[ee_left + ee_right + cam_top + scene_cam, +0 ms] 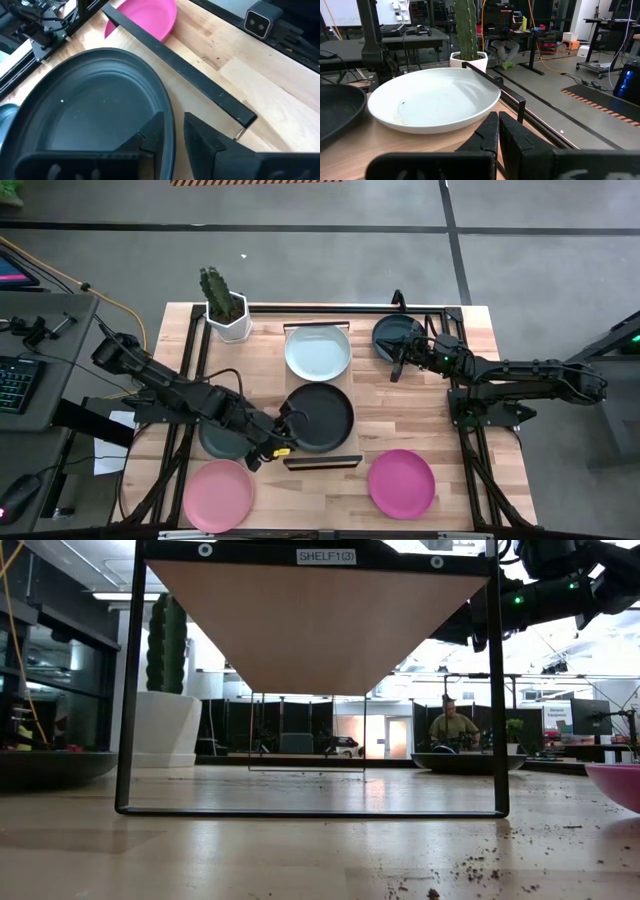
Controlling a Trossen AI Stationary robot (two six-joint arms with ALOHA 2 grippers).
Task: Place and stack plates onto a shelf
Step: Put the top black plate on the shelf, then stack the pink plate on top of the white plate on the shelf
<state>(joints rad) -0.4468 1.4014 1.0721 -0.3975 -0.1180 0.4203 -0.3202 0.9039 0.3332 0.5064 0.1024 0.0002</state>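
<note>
The shelf (322, 385) is a light-wood board on a black frame at the table's middle. A pale plate (317, 352) lies on its far half and a dark plate (320, 418) on its near half. My left gripper (284, 426) is at the dark plate's left rim, open, one finger over the plate's inside and one outside (177, 137). My right gripper (397, 370) hovers shut right of the pale plate (435, 100), beside another dark plate (398, 337) on the table. A third dark plate (222, 438) lies under my left arm. Two pink plates (218, 495) (401, 483) lie near the front edge. My left gripper's fingers stand astride the dark plate's rim (167, 117), slanting down from the table's left. Bare wood shows between the rim and the outer finger (202, 140). Whether the inner finger (147, 137) touches the plate I cannot tell. The plate lies flat on the shelf.
A white pot with a cactus (226, 315) stands at the table's far left corner. The shelf's dark near end edge (180, 70) runs just beyond the dark plate. Crumbs of soil (470, 865) lie on the tabletop. A person (453, 725) sits in the room behind.
</note>
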